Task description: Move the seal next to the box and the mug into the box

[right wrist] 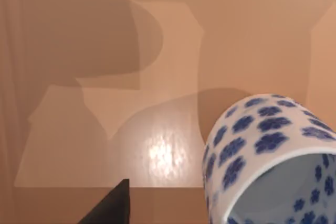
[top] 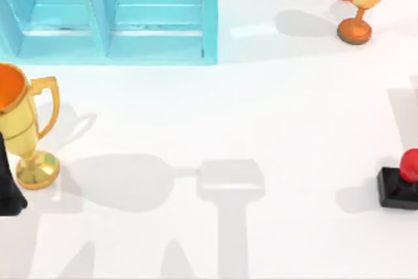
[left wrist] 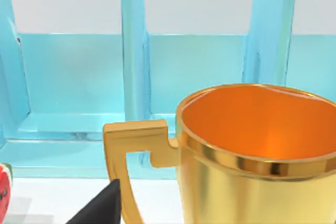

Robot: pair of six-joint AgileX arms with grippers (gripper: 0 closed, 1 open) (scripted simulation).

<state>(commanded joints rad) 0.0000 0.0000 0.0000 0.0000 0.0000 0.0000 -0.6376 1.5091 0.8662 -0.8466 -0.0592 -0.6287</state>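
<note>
Top view, nearest edge first: one seal point(top: 400, 184) stands at the table's right edge, its red knob on the black square base, with bare white table point(top: 215, 122) around it. At the left edge, about level with it, stands one large golden trophy point(top: 23, 129) on its round foot, and a black piece of my left arm point(top: 9, 184) shows just beside that foot. Farther back, one blue box point(top: 108, 14) with upright dividers fills the far left, and a second, smaller-looking golden trophy point(top: 362, 1) stands in the far right corner, well apart from the seal. That makes two trophies, one seal, one box.

From the left wrist, the near trophy's orange-lined cup point(left wrist: 252, 145) and its handle sit close, a black fingertip point(left wrist: 102, 205) at the lower rim, and the box's compartments point(left wrist: 79, 87) behind. I cannot tell whether the left pincer is spread or pressed together.

From the right wrist, one mug point(right wrist: 265, 156), white with blue flowers, is tilted close to the camera over a tan, shadowed surface point(right wrist: 157, 51), with one black fingertip point(right wrist: 113, 205) beside it. Whether the right pincer pinches the mug I cannot tell.
</note>
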